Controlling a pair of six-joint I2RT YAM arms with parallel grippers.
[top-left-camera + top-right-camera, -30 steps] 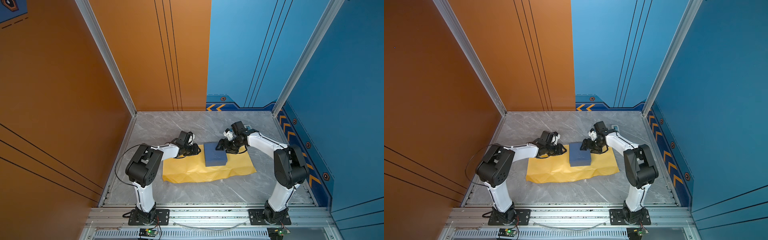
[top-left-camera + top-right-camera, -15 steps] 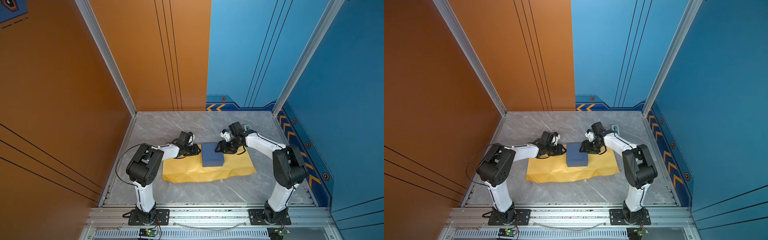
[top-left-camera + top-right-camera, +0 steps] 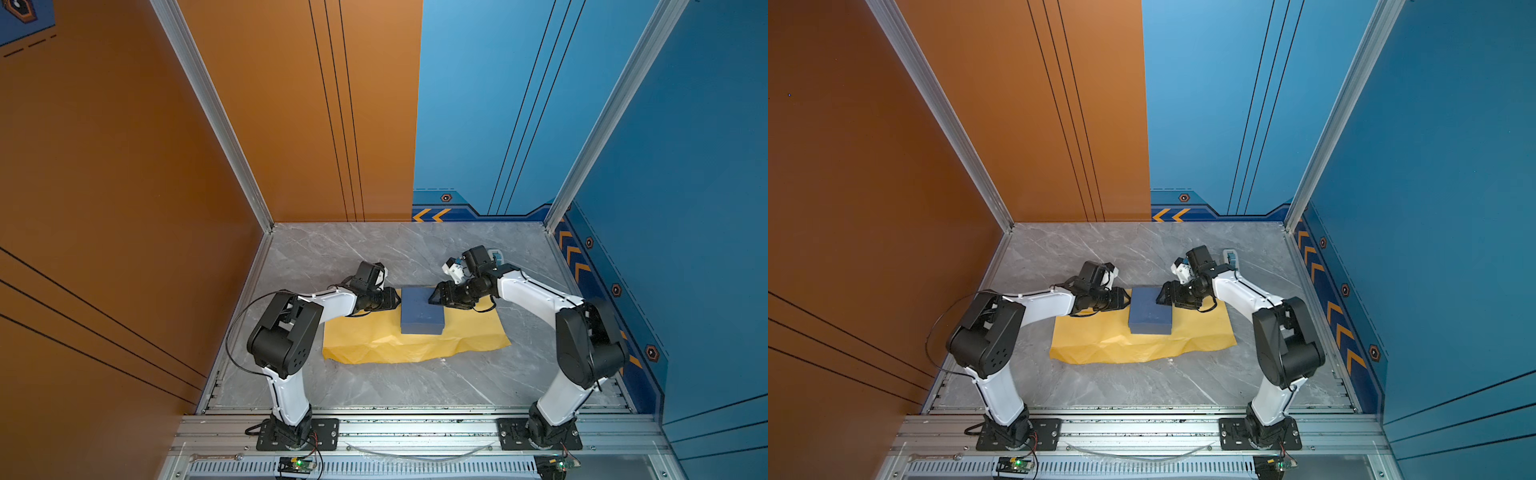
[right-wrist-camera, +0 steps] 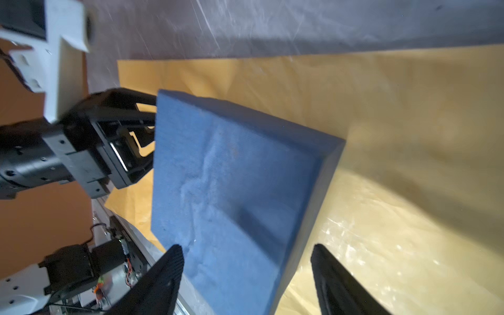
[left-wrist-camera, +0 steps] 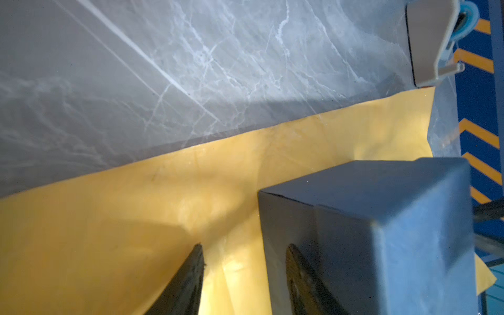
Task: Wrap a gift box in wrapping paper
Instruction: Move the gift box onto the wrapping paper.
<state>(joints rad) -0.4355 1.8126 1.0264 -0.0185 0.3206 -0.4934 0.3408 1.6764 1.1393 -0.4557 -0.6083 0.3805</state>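
The gift box point(image 3: 422, 309) is seen lying flat on the wrapping paper point(image 3: 374, 347), whose pale yellow face is turned up. The sheet is spread out to both sides of the box and towards the arm bases. The left gripper point(image 3: 394, 298) is held at the box's left edge, jaws apart, with nothing gripped. The right gripper point(image 3: 437, 296) is set at the box's far right corner, jaws spread wide astride it, not closed. No flap is folded over the box. The tape dispenser point(image 3: 1230, 255) stands beyond the box. Only placement is judged done; folding and taping remain.
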